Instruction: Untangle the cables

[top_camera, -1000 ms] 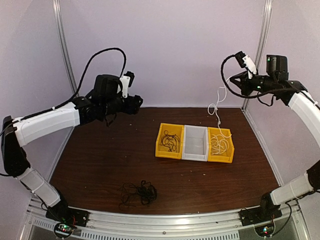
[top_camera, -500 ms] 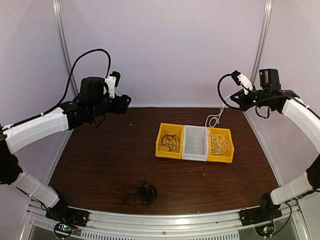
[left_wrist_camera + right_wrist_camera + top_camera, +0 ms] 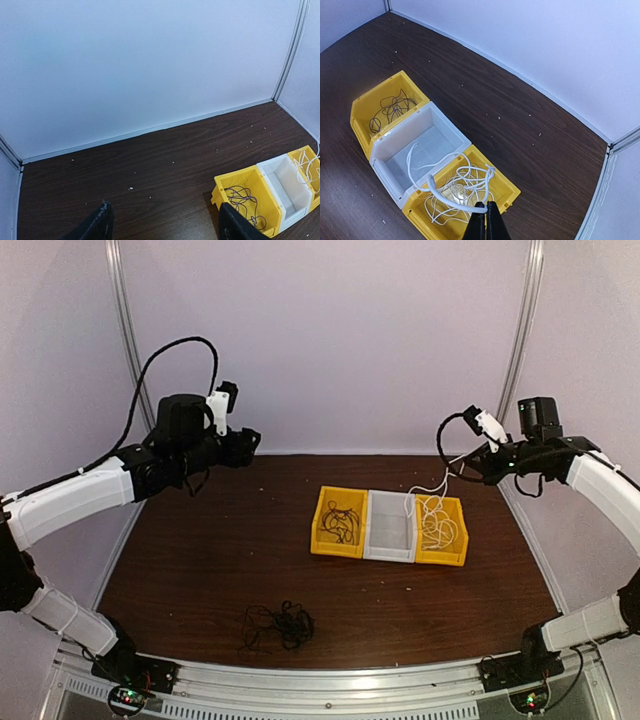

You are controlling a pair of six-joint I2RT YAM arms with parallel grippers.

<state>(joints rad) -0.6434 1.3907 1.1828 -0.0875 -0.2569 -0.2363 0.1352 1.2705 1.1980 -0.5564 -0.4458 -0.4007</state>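
Observation:
My right gripper (image 3: 485,206) (image 3: 470,462) is shut on a white cable (image 3: 451,199) and holds it above the right yellow bin (image 3: 443,530). The cable hangs in loops into that bin (image 3: 507,187) and trails over the white middle bin (image 3: 420,145), which is otherwise empty. The left yellow bin (image 3: 339,522) (image 3: 250,197) holds black cables (image 3: 392,107). A tangle of black cable (image 3: 278,625) lies on the table near the front. My left gripper (image 3: 162,222) (image 3: 250,440) is open and empty, raised at the back left, far from the bins.
The three bins stand side by side at the middle right of the dark wooden table (image 3: 200,550). White walls close the back and sides, with metal posts (image 3: 520,335) at the corners. Small white crumbs dot the table.
My right gripper has come down and toward the right bin with the white cable, which now slumps into the bins. My left arm has pulled back to the left.

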